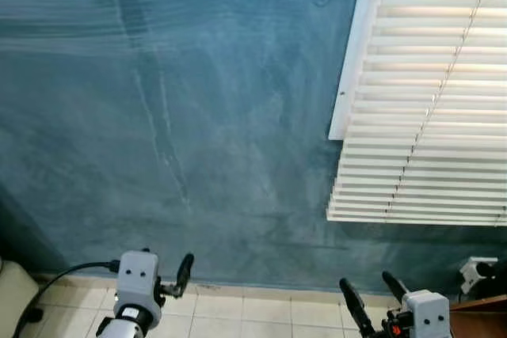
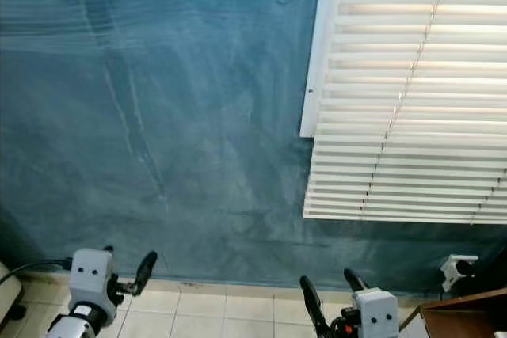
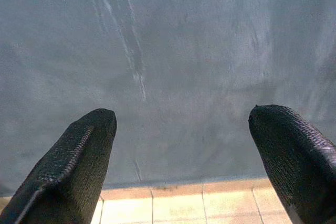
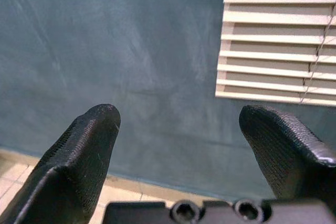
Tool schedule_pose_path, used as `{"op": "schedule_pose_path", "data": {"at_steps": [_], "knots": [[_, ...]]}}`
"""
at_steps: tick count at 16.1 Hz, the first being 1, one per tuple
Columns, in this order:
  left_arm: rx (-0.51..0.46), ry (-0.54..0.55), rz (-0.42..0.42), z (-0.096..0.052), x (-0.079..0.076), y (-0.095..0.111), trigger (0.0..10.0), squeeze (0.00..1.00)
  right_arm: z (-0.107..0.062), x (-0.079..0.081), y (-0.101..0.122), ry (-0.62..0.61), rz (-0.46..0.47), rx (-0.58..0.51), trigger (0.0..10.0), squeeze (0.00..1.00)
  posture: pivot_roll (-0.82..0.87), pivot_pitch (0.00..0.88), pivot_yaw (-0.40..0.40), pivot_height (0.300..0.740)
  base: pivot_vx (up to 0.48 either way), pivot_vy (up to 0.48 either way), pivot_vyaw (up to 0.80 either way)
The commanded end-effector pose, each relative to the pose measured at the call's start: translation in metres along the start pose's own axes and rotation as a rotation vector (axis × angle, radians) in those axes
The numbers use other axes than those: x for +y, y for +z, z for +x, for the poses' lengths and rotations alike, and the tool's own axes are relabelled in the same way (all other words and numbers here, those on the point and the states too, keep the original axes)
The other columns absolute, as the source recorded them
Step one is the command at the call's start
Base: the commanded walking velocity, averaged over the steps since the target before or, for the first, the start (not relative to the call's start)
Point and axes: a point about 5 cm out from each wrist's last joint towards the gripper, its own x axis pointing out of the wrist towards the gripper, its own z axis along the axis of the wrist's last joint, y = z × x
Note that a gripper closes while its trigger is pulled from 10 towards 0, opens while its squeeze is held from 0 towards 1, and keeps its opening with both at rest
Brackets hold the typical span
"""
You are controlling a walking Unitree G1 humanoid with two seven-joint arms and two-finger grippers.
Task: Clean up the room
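I face a blue-green wall from close by. My left gripper is held low at the left, open, with nothing between its black fingers. Low at the right, my right gripper is also open and holds nothing; its fingertips point at the wall below the blinds. Both grippers hang above the pale tiled floor.
White slatted blinds cover a window at the upper right. A white wall plug sits low at the right, above a brown wooden piece of furniture. A cream object and a black cable lie at the lower left.
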Motion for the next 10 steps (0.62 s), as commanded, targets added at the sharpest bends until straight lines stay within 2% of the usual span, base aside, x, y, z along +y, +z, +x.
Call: {"op": "schedule_pose_path", "data": {"at_steps": [1, 10], "knots": [[-0.014, 0.006, -0.005, -0.0005, 0.0005, 0.0051, 10.0, 0.0, 0.0007, 0.0014, 0.0031, 0.012, -0.012, 0.001, 10.0, 0.0, -0.11, 0.0, 0.015, 0.74, 0.0, 0.0, 0.0], [-0.014, 0.006, -0.005, -0.0005, 0.0005, 0.0051, 10.0, 0.0, 0.0007, 0.0014, 0.0031, 0.012, -0.012, 0.001, 10.0, 0.0, -0.11, 0.0, 0.015, 0.74, 0.0, 0.0, 0.0]]}}
